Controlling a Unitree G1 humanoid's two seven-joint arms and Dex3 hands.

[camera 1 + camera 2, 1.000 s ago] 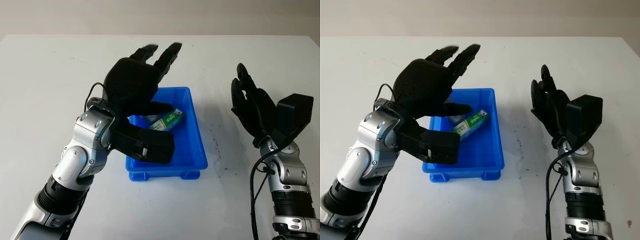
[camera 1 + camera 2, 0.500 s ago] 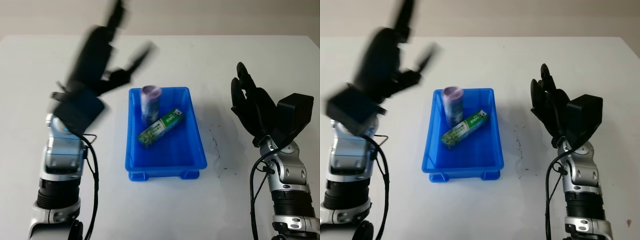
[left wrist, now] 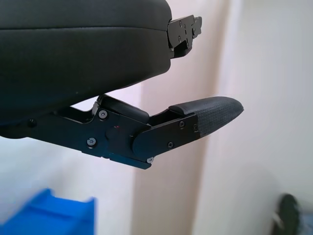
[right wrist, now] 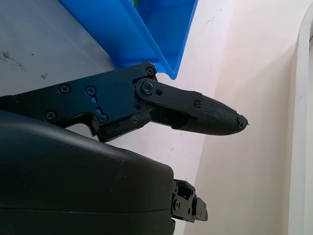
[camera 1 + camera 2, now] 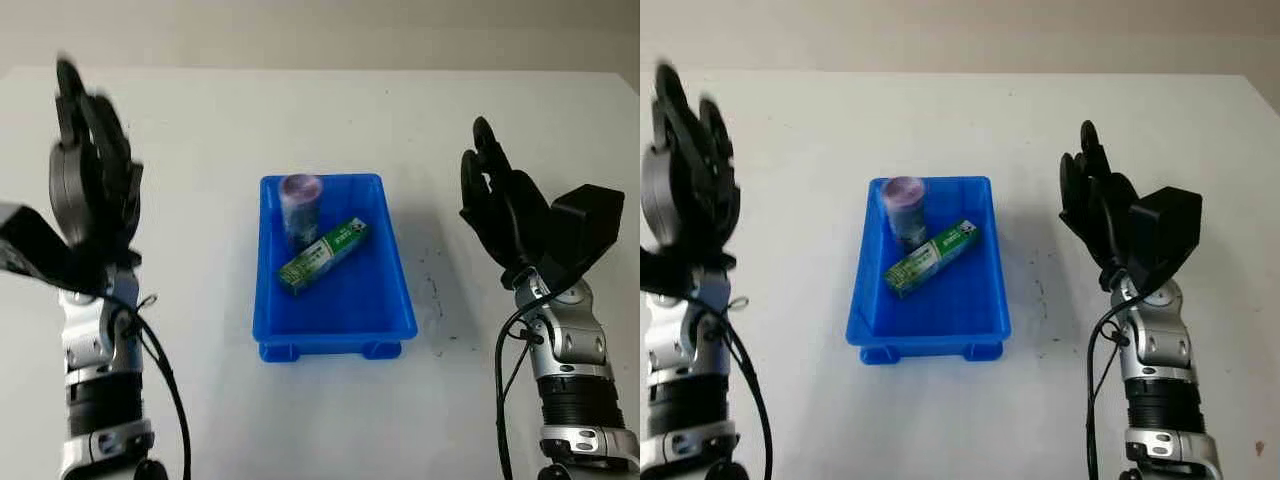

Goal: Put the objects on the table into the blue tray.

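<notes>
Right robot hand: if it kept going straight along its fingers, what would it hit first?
Probably nothing: the open right robot hand points up and away, right of the blue tray; beyond its fingertips lies bare table. Depth is unclear.

A white table (image 5: 300, 120) spans the scene, with faint dark scuff marks (image 5: 433, 290) on its right half, toward the near edge.

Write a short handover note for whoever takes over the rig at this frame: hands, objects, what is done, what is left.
Left hand: open, raised over the table to the left of the blue tray.
Right hand: open, raised to the tray's right.
Purple can: upright at the tray's far end.
Green box: lying diagonally in the tray beside the can.
Done: both objects are in the tray.
Left: no other objects visible on the white table.
</notes>
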